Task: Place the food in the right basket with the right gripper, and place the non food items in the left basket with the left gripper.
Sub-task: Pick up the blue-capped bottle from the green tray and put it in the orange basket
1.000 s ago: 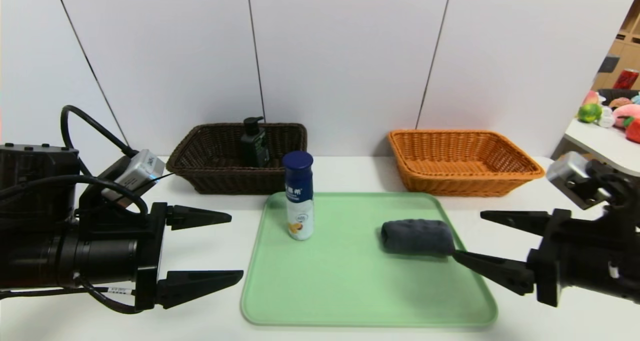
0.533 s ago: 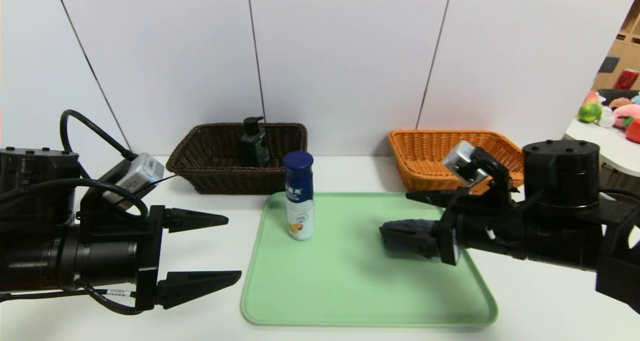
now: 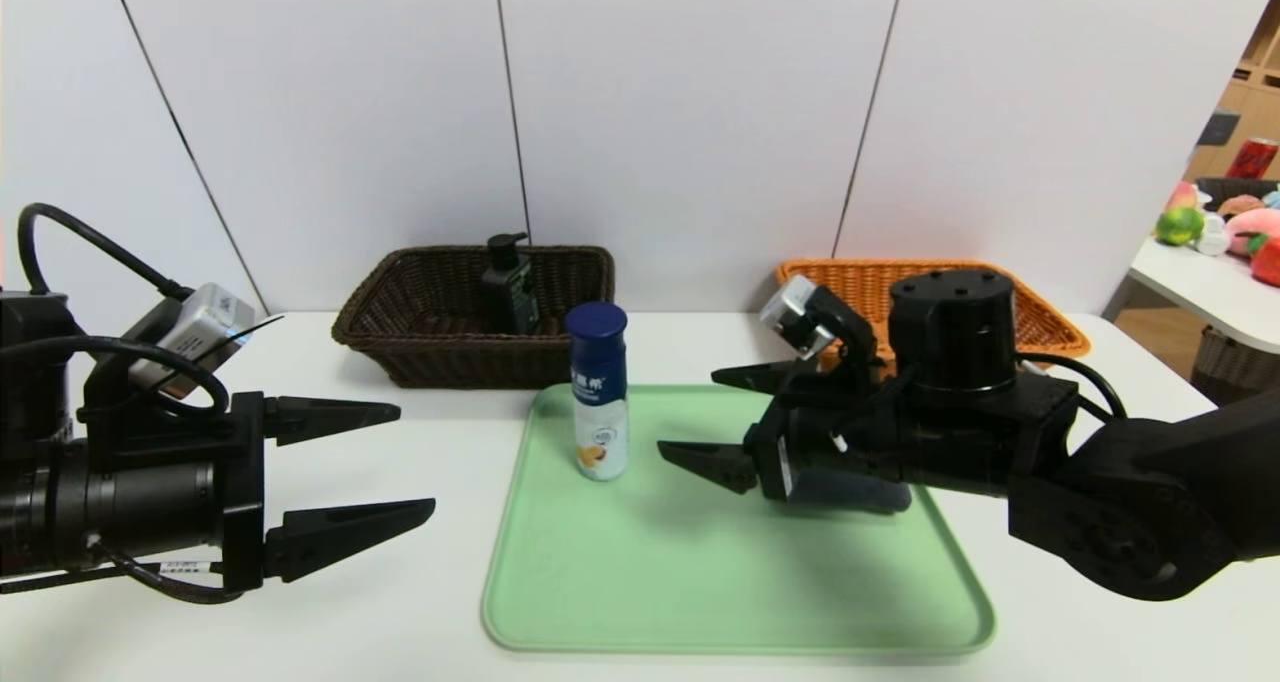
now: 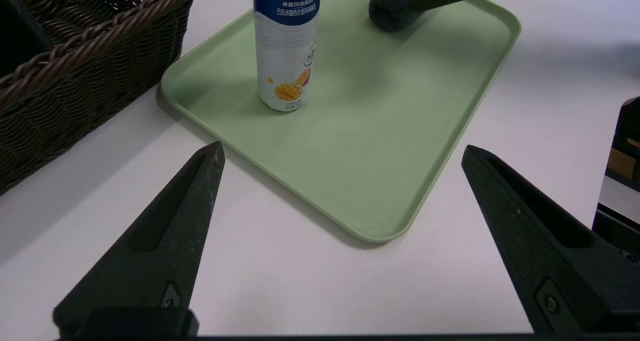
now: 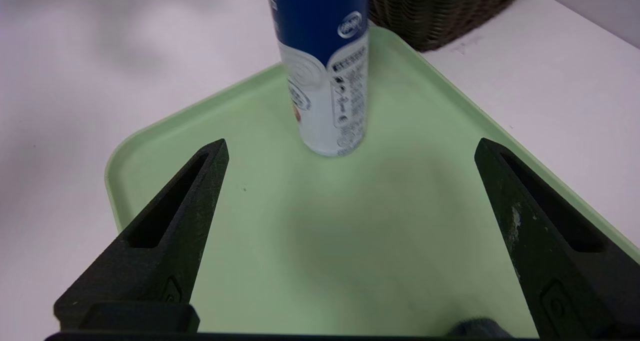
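Observation:
A yogurt drink bottle (image 3: 597, 392) (image 4: 287, 56) (image 5: 325, 66) with a blue cap and white body stands upright on the left part of the green tray (image 3: 720, 582) (image 4: 375, 146) (image 5: 300, 241). A dark grey rolled cloth (image 3: 870, 497) (image 4: 390, 11) lies on the tray's right part, largely hidden under my right arm. My right gripper (image 3: 690, 412) (image 5: 351, 146) hovers open over the tray, pointing at the bottle a short way off. Left of the tray, over the table, my left gripper (image 3: 415, 459) (image 4: 342, 147) is open and empty.
The brown basket (image 3: 440, 352) (image 4: 75, 56) at the back left holds a black pump bottle (image 3: 508, 287). The orange basket (image 3: 1055, 334) sits at the back right, behind my right arm. A side table (image 3: 1200, 272) with plush fruit stands far right.
My right arm has swung in from the right edge, passed over the grey cloth and now points at the bottle. The left gripper has drawn back a little to the left.

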### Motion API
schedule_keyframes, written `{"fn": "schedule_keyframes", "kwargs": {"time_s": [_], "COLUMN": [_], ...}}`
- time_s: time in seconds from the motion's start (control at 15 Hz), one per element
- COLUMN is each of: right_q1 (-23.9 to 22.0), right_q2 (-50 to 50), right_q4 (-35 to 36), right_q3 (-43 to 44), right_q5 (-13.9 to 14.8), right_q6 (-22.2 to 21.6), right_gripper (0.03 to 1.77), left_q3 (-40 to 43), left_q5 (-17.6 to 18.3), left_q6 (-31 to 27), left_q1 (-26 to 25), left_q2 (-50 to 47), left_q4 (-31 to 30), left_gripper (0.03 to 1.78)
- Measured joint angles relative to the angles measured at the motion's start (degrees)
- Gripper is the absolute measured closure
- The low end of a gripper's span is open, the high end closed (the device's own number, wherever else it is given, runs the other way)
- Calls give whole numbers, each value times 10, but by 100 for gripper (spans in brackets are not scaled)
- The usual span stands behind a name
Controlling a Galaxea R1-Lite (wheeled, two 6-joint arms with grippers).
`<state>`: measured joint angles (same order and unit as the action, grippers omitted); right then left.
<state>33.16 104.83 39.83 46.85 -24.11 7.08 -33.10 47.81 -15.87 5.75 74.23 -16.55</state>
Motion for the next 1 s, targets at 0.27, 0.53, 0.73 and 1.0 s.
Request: {"fn": "schedule_keyframes", "kwargs": {"time_s": [0.27,0.53,0.73,1.0], "right_q1": [30,44,47,50], "right_q2": [21,40,64,97], "right_q4": [0,0,3,5], "right_q3": [41,84,116,154], "right_q5": [1,2,3,4], "right_q6": [-6,-4,-4,-5], "right_gripper": [10,10,10,10], "left_q3": [8,9,9,7], "left_q5": [0,0,-1,-1], "left_q6": [0,2,2,2], "left_q1": [-10,-12,-12,-12], "left_q2": [-7,-9,-16,-22], "left_q4": [1,3,13,13], "left_gripper": [12,12,12,12]}}
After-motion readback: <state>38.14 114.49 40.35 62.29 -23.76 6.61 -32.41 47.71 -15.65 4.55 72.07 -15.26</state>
